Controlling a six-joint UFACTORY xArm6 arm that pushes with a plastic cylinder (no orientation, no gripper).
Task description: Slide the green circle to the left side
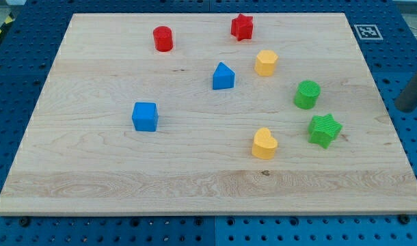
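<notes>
Fingers: none fitted; the arm ends in a plain rod, so there is nothing to spread, press together or pinch with.
My tip: lower end of the dark rod at the view's right edge, well to the right of the green circle and off the tabletop's right rim; whether it touches the surface below cannot be told.
Green circle: short upright cylinder with a ribbed top, standing on the right part of the tabletop, clear of every neighbour.
Handling, judged: small, rigid, probably light; flat base should slide easily on smooth wood. The round wall may roll off a push that lands off-centre.
Contact place, judged: the middle of the circle's right-hand wall, low down, pushing leftward.
Green star: just below the green circle, slightly to its right, apart from it.
Yellow hexagon: above and left of the green circle, near.
Blue house-shaped block: left of the green circle, close to a straight leftward path.
Yellow heart: below and left of the green circle.
Blue cube: far left of the green circle.
Red cylinder, red star: far above and left of it.
Hidden or cut off: the rod's upper part and the arm lie outside the view; the rod is blurred.
</notes>
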